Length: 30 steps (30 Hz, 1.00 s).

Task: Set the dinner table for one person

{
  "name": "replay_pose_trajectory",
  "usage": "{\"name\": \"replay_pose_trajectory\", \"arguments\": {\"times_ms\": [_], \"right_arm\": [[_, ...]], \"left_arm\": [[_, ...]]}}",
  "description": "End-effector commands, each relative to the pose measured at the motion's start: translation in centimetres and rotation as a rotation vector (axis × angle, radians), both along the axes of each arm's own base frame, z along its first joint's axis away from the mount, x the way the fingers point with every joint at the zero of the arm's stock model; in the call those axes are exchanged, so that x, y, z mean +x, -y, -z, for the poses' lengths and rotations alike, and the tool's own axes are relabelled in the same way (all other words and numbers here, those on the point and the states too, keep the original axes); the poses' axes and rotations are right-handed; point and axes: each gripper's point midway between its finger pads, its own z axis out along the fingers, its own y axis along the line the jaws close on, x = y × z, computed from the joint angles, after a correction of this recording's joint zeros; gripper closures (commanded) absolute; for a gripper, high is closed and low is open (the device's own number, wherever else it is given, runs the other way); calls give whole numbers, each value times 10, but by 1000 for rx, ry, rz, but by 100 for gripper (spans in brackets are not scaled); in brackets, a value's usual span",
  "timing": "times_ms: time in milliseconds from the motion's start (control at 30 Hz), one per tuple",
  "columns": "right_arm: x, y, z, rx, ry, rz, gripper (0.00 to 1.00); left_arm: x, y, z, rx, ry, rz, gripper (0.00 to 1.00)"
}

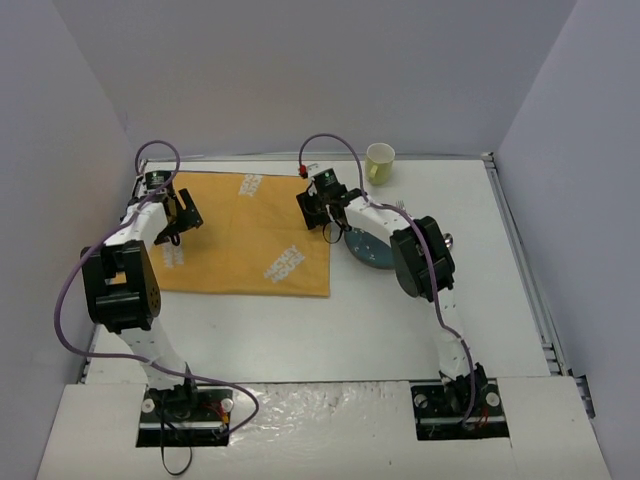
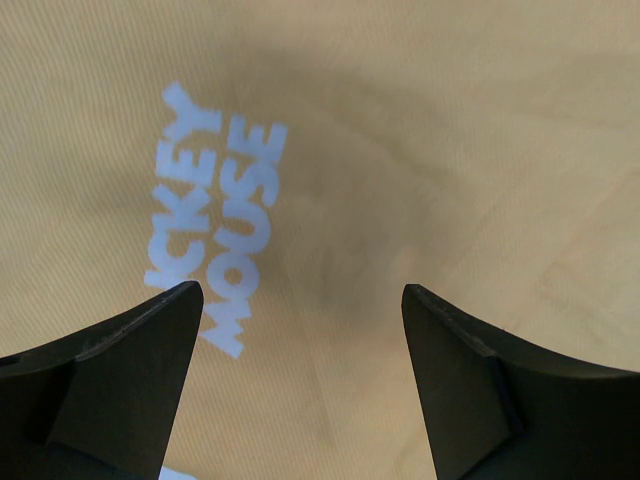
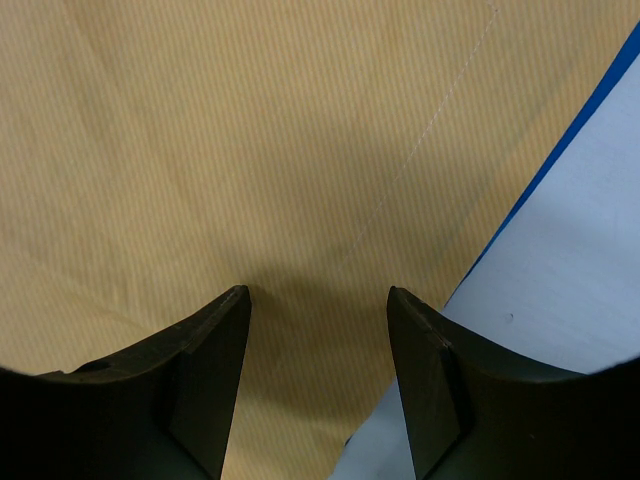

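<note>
Mat point(image 1: 250, 235): cloth, matt, fine ribbed weave that shows close up. Print point(image 2: 215, 200) on it is flat white with no gloss. Seam point(image 3: 437, 110) of pale thread in small, even stitches.

Table point(image 1: 400, 330): smooth white top with a faint sheen. Rim point(image 1: 530, 280) looks like metal, dull grey.

Mug point(image 1: 380, 162): pale yellow, smooth, looks glazed.

Plate point(image 1: 372, 250): blue-grey and smooth; material not clear.

Left fingers point(image 2: 110, 390) and right fingers point(image 3: 450, 400): black, matt, look like plastic, with faint ridges.

Cable point(image 1: 325, 137): purple, smooth sheath.
</note>
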Motion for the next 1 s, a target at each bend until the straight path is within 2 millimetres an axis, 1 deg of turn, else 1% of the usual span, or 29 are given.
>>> {"name": "replay_pose_trajectory", "arguments": {"times_ms": [0,67,133,233,367,400,533,600,700,767,800,833,900,933,967], "right_arm": [[35,-3,-41,51,128,5,46],[40,4,-28,35,114,23,46],[40,7,-20,31,102,26,46],[49,21,-7,24,85,53,46],[59,26,-3,31,87,61,46],[62,27,-3,31,89,64,46],[75,29,-5,41,110,77,46],[79,33,-4,36,115,80,46],[90,39,-6,27,139,85,46],[96,41,-8,29,148,89,46],[99,41,-15,37,162,89,46],[104,40,-26,48,183,89,46],[109,36,-55,84,224,77,45],[110,34,-60,93,234,68,45],[111,31,-88,117,272,56,44]], "left_arm": [[-8,-2,11,-13,-5,-64,23],[-12,-2,27,-19,-38,-73,23],[-14,-2,34,-24,-54,-81,23],[-17,4,52,-50,-90,-90,23],[-16,8,67,-66,-117,-99,23],[-14,10,65,-76,-111,-102,23],[-7,18,71,-107,-113,-116,23],[-5,19,71,-115,-108,-124,23],[-1,19,72,-126,-108,-145,23],[1,25,73,-157,-108,-153,23],[1,29,73,-174,-107,-159,23],[2,33,73,-188,-106,-166,23],[1,38,71,-205,-103,-171,23],[2,39,67,-205,-94,-168,23],[4,39,58,-198,-78,-162,23]]}}
